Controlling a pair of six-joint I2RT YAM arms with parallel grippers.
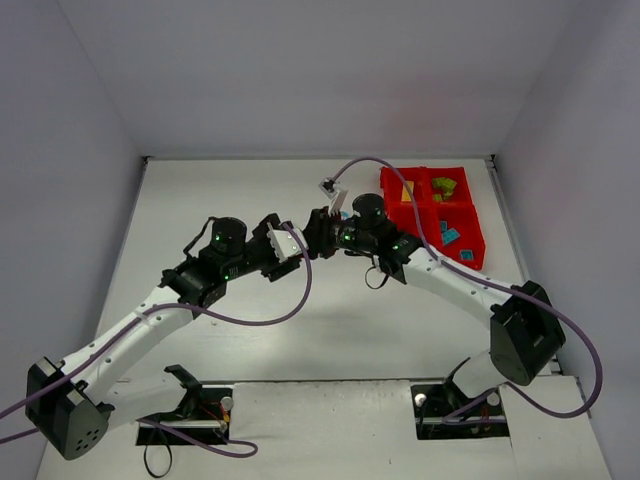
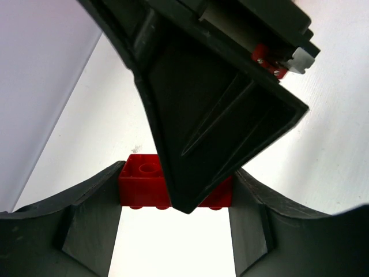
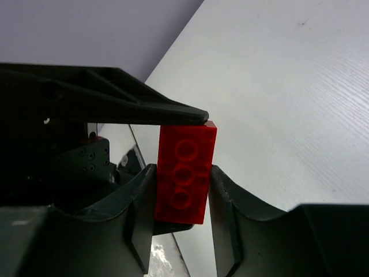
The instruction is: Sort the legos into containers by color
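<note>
Both grippers meet above the middle of the table on one red brick. In the left wrist view my left gripper is shut on the brick's two ends. A black finger of the right gripper crosses in front of it. In the right wrist view my right gripper is shut on the long sides of the same red brick. A left finger lies against its top end. In the top view the left gripper and the right gripper touch, and the brick is hidden between them.
The red four-bin tray stands at the back right. It holds a yellow brick, green bricks and teal bricks. A purple cable loops over the right arm towards the tray.
</note>
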